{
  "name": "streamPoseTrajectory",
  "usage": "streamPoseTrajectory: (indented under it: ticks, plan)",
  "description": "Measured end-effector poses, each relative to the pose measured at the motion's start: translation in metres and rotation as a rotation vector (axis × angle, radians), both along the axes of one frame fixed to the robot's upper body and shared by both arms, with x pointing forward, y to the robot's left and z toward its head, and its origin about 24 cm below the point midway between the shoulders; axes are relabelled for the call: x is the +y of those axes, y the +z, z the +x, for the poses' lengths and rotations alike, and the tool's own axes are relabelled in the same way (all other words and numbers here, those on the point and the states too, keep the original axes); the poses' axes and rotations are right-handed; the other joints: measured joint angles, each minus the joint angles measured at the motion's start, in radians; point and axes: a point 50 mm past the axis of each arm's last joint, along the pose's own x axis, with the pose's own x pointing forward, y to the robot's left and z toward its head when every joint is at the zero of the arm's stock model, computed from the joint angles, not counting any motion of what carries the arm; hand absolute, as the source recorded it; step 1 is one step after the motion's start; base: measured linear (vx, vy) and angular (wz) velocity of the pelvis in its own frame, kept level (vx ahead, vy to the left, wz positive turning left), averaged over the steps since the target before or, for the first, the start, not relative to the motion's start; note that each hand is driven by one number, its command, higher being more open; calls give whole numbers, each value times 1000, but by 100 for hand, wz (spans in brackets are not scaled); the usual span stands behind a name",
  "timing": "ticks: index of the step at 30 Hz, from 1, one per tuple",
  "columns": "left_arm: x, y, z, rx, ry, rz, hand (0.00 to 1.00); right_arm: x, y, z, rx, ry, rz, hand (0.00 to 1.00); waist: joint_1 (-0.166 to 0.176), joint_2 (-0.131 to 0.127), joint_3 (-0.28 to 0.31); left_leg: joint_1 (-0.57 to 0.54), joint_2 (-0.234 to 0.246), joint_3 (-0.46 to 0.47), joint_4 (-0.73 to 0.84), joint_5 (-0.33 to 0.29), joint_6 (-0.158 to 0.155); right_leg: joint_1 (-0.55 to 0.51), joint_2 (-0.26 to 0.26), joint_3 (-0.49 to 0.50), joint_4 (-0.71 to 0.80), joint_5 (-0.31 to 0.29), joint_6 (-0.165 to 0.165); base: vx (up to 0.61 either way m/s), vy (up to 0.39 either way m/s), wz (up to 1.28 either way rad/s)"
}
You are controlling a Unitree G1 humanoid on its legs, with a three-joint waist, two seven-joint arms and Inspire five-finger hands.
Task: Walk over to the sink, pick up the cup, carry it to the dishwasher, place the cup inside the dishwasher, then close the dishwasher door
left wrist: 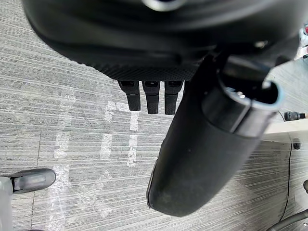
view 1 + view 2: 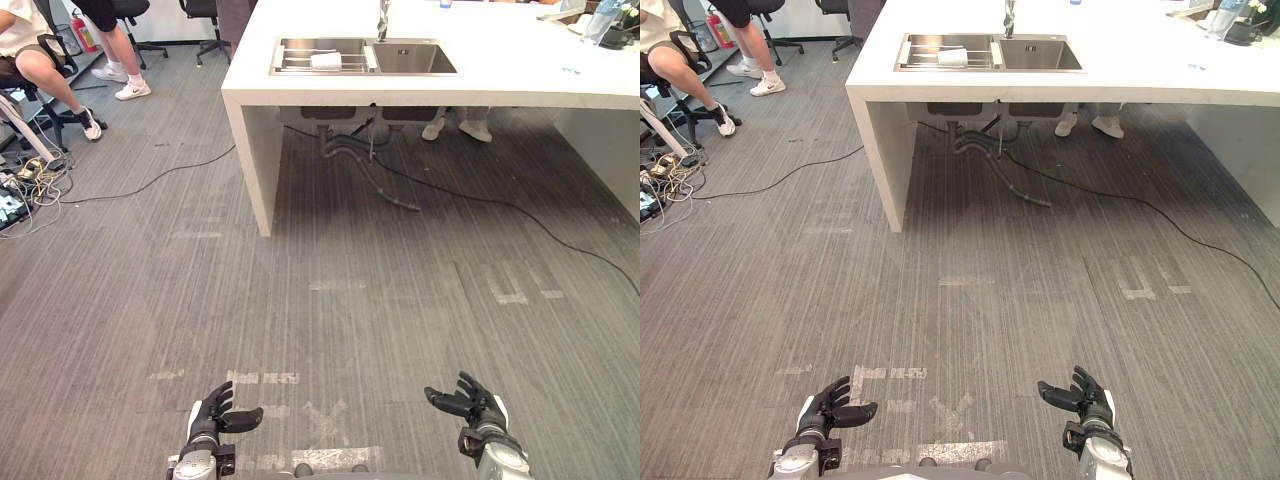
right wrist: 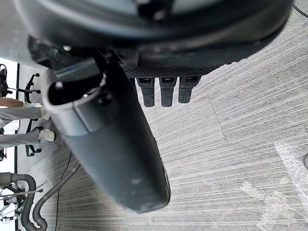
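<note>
One sink [image 2: 412, 58], white counter [image 2: 520, 75], grey floor [image 2: 350, 300]

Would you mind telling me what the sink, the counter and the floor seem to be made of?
The sink looks like brushed stainless steel: dull grey sheen. The counter seems a smooth matte white slab, perhaps stone or composite; its thick edge shows no grain. The floor is grey with fine streaked lines, likely vinyl or low carpet; I cannot tell which.

Both arms reach forward low in the head views, left hand [image 2: 218, 412] and right hand [image 2: 472, 404] held apart, fingers relaxed and spread, thumbs turned inward, gripping nothing.
</note>
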Motion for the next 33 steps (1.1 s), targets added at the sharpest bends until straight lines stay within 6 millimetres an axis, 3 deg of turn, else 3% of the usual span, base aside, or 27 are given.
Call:
streamPoseTrajectory:
  ticks: [16, 24, 29, 31, 33]
  plan:
    - [1, -3, -11, 25, 10, -4, 90, -4, -7, -11, 48, -31, 18, 90, -12, 6, -3, 0, -1, 0, -21, 11, 17, -9, 0, -14, 1, 0, -1, 0, 0, 0]
    - [5, -2, -11, 19, 30, 0, 90, -10, -4, -8, 42, -27, 0, 90, -11, 9, -3, -14, -2, -1, -24, 11, 18, -21, 0, -23, -4, 0, -1, 0, 0, 0]
    - [3, 2, -5, -13, 29, -1, 90, -12, 2, 5, 14, -20, -18, 90, -10, 14, 1, -55, -1, 12, 4, -10, 25, -57, -1, -16, 5, -2, -3, 7, 9, -6]
    - [0, 4, 0, -41, 41, -20, 90, -17, 7, 13, -5, -21, -38, 90, 1, 24, 11, -96, 0, 24, 67, -53, 41, -104, -6, -6, 74, -46, 2, 19, 28, -14]
    - [-3, 7, 3, -59, 37, -26, 90, -22, 8, 12, -1, -24, -56, 90, -1, 21, 21, -121, -15, 34, 152, -124, 64, -166, -35, -14, 244, -147, 38, 41, 44, 6]
